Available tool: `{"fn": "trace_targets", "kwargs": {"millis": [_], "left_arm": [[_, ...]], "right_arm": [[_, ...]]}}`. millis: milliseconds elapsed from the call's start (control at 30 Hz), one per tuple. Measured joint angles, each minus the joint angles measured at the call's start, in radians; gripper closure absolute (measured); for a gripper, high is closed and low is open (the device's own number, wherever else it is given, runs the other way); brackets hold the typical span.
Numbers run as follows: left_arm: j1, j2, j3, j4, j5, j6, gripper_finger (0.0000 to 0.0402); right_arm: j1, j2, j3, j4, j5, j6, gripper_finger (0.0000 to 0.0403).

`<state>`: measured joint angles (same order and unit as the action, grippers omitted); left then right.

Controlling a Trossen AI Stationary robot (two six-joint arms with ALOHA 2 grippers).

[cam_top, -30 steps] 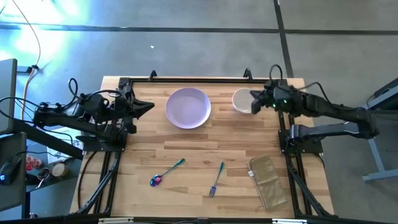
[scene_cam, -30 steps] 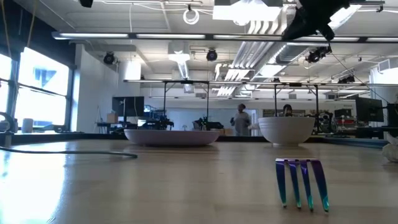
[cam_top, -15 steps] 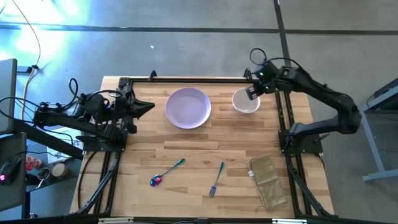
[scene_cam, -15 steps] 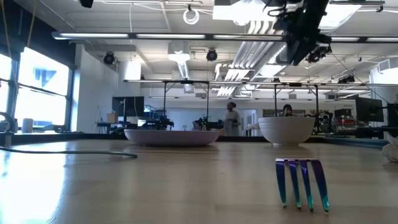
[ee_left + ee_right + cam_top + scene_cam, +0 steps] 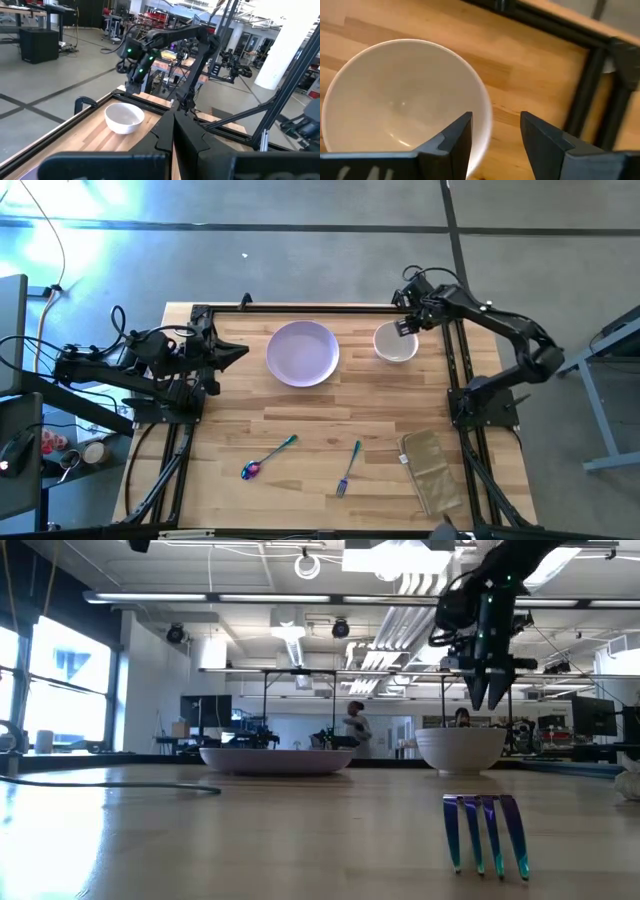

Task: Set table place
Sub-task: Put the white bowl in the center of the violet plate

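Observation:
The cream bowl stands upright on its base at the table's far right, next to the lavender plate. My right gripper hangs open above the bowl's far rim, pointing down. In the right wrist view one finger stands over the bowl's inside and the other outside it. The low view shows the right gripper's tips a little above the rim. The spoon and the fork lie flat near the front. My left gripper waits shut at the table's left side.
A tan folded cloth lies at the near right corner. The black frame rail runs close behind the bowl along the far and right edges. Bare wood lies between the plate and the cutlery. A person walks in the room far behind.
My right gripper has swung from a level pose over the bowl's right side toward the far edge. It has tipped until its fingers point down, and has come down toward the bowl's far rim. The bowl has kept still.

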<state>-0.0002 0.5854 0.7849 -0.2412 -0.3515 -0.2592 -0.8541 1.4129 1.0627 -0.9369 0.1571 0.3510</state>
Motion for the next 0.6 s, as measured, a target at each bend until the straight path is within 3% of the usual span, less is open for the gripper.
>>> {"fn": "trace_targets", "kwargs": {"millis": [600], "left_arm": [[0.000, 0.000, 0.000, -0.001, -0.001, 0.000, 0.0401]], "right_arm": [[-0.034, 0.036, -0.186, 0.154, -0.072, -0.017, 0.0259]]}}
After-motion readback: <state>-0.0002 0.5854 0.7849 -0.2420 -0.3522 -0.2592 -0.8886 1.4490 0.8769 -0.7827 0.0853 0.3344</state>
